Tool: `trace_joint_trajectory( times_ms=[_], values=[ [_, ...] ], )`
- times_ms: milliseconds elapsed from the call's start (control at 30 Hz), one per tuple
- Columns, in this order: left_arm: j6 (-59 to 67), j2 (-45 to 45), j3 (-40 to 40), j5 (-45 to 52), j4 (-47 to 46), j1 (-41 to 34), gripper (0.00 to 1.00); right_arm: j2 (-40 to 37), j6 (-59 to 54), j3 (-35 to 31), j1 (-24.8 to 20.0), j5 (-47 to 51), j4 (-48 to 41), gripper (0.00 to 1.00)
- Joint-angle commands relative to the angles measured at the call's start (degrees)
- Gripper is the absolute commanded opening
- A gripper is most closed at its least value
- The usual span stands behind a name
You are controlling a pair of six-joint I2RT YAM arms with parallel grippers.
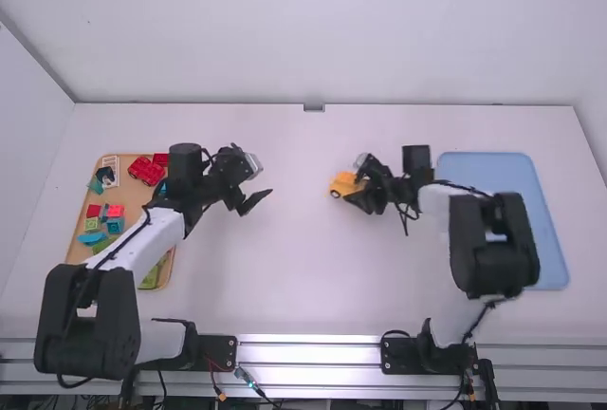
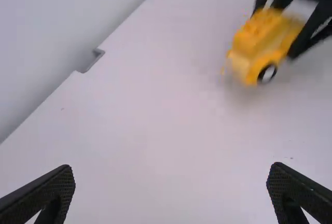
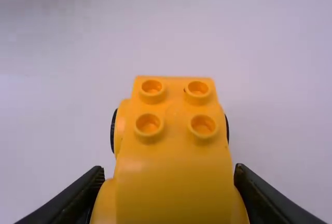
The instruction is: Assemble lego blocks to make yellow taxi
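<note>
from where i stand, the right wrist view records the following: a yellow taxi (image 3: pixel 174 182) between the black fingers (image 3: pixel 78 198) of the right gripper (image 1: pixel 352 181), one finger against each flank, the hold even on both sides. its farther section carries four raised round studs (image 3: pixel 149 127), set two by two, each with a hollow center; nearer the fingers the surface runs smooth and studless. a black wheel (image 3: pixel 112 130) shows on one side, and the edge of a second wheel (image 3: pixel 227 129) on the other. beyond lies the white table (image 3: pixel 280 53); whether the wheels touch it cannot be determined.
</note>
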Motion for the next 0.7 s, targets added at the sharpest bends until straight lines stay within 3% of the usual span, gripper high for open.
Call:
trace_joint_trajectory(
  times_ms=[0, 200, 267, 400, 533, 667],
  values=[
    [-0.39, 0.46, -2.08, -2.99, 2.10, -0.20, 0.99, -7.39, -1.42, 0.68, -5.51, 9.11, -4.85, 0.50],
    [-8.79, 0.46, -5.66, -9.97, 12.81, -0.17, 0.99, -14.84, -0.33, 0.22, -19.91, 9.62, -10.58, 0.46],
    [-13.81, 0.46, -6.78, -15.21, 16.63, -0.15, 0.99, -14.99, 1.66, -0.72, -26.43, 9.88, -8.63, 0.46],
    [-14.25, 0.46, -6.91, -17.33, 17.09, -0.15, 0.99, -14.91, 8.02, -4.20, -34.53, 11.50, -2.01, 0.48],
    [-14.32, 0.46, -6.91, -17.38, 16.98, -0.15, 0.99, -14.71, 13.42, -8.46, -40.28, 14.93, 3.87, 0.51],
    [-14.32, 0.46, -6.91, -17.38, 17.07, -0.15, 0.99, -10.86, 15.96, -10.47, -43.21, 18.32, 8.22, 0.51]
  ],
)
